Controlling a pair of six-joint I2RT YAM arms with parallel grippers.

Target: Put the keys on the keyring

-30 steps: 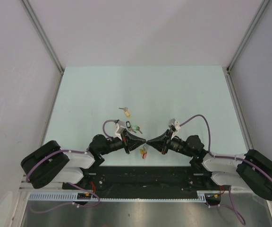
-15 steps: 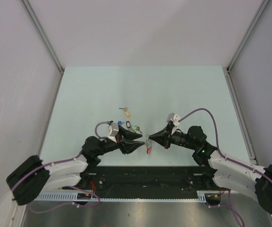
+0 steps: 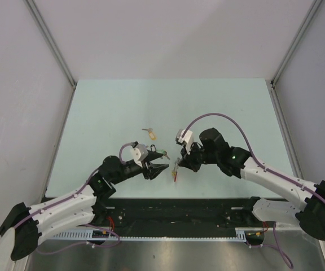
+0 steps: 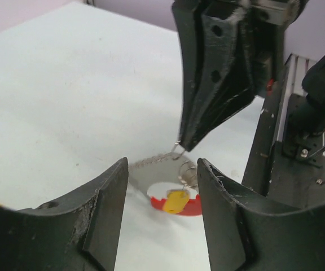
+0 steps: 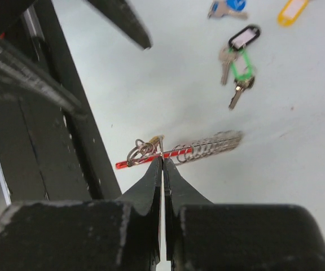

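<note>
The keyring (image 4: 163, 160) is a red plastic arc joined to a silver coil. It hangs well above the table, and my right gripper (image 5: 162, 158) is shut on its thin wire. A yellow-tagged key (image 4: 177, 200) dangles from it on a small split ring. My left gripper (image 4: 162, 168) stands open just left of the keyring, with nothing between its fingers (image 4: 107, 209). Seen from above, the left gripper (image 3: 163, 168) and the right gripper (image 3: 177, 163) are close together, and the keyring (image 3: 175, 174) hangs between them. Loose keys lie beyond: a green and black pair (image 5: 238, 62), a blue one (image 5: 228, 6) and a beige-tagged one (image 3: 150, 133).
The black base rail (image 3: 179, 210) of the arms runs along the near edge, close in front of the keyring. Grey walls enclose the pale table (image 3: 219, 107) on three sides. The loose keys cluster just behind the left gripper.
My left gripper has opened and drawn slightly left of the keyring. Both grippers have moved only a little, and the right gripper has kept the keyring nearly in place.
</note>
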